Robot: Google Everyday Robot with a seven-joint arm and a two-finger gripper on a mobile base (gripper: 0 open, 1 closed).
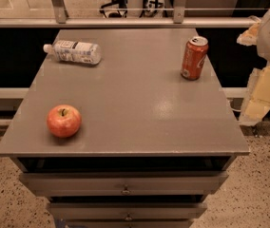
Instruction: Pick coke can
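Note:
The coke can (194, 58), red-orange with a silver top and white lettering, stands upright near the far right edge of the grey table (135, 103). My gripper (264, 95) hangs off the table's right side, to the right of the can and a little nearer to me. It is apart from the can and nothing shows in it.
A red apple (64, 121) sits at the table's near left. A clear plastic bottle with a white label (73, 52) lies on its side at the far left. Drawers (125, 189) are below the tabletop. A metal railing (125, 22) runs behind the table.

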